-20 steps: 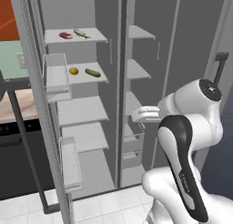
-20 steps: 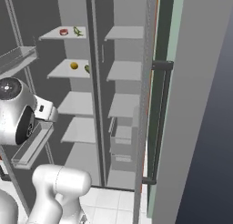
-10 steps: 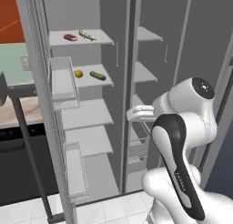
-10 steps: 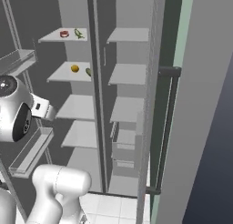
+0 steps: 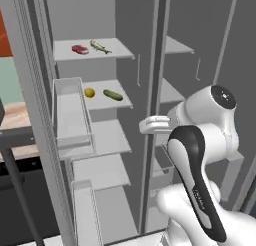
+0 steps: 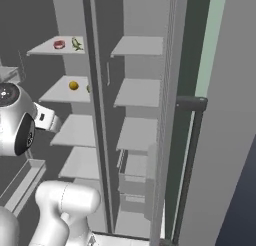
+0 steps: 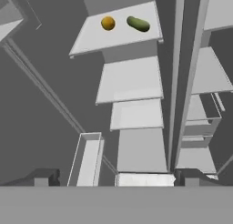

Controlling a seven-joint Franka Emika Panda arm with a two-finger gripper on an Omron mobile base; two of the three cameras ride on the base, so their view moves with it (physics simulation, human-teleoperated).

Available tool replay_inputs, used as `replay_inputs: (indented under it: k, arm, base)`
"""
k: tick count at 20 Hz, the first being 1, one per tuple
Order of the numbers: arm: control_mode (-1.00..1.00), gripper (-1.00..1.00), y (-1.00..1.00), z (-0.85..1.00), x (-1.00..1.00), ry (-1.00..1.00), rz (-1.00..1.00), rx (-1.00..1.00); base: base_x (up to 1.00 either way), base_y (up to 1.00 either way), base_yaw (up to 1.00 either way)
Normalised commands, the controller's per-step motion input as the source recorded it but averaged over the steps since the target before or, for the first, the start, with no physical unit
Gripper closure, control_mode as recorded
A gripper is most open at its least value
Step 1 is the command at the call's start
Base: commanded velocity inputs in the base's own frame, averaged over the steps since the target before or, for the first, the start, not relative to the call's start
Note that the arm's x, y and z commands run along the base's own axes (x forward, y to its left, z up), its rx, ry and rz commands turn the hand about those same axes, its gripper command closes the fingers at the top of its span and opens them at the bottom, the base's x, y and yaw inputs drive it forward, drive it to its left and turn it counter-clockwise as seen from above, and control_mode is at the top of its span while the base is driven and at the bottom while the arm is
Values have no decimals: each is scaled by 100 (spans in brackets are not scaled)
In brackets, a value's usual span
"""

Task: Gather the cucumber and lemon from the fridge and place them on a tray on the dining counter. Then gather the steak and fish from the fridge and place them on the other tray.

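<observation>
The fridge stands open in front of me. On its top left shelf lie the red steak [image 5: 79,49] [image 6: 59,44] and the greenish fish [image 5: 100,46] [image 6: 76,43]. One shelf lower rest the yellow lemon [image 5: 89,92] [image 6: 73,85] [image 7: 108,23] and the green cucumber [image 5: 113,95] [image 7: 138,23]. My gripper [image 7: 117,177] is open with nothing between its fingers. It hangs below and in front of the lemon shelf and is aimed at the bare lower shelves. The trays and the dining counter are out of view.
A clear door bin [image 5: 72,115] juts out on the open left door, with another bin [image 7: 86,157] lower down. The fridge's centre divider [image 5: 152,65] splits the shelves. A dark door handle [image 6: 192,140] stands on the right, and a black bar [image 5: 15,180] on the left.
The whole picture has shifted: the base has moved, so the fridge shelves sit larger and further right and down in the left base view. The gripper stays open.
</observation>
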Motion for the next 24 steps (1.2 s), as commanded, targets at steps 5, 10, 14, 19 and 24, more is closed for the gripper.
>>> replay_inputs:
  k: [5, 10, 14, 19, 24]
  arm:
    - [100, -100, 0, 0, 0, 0, 0, 0]
    - [100, -100, 0, 0, 0, 0, 0, 0]
    - [100, -100, 0, 0, 0, 0, 0, 0]
    - [-100, -100, 15, 0, 42, 5, 0, -2]
    - [-100, -100, 26, 0, 62, 0, 0, -7]
  base:
    - [62, 0, 0]
    - [63, 2, 0]
    - [61, 19, -2]
    - [24, 10, -1]
    - [0, 0, 0]
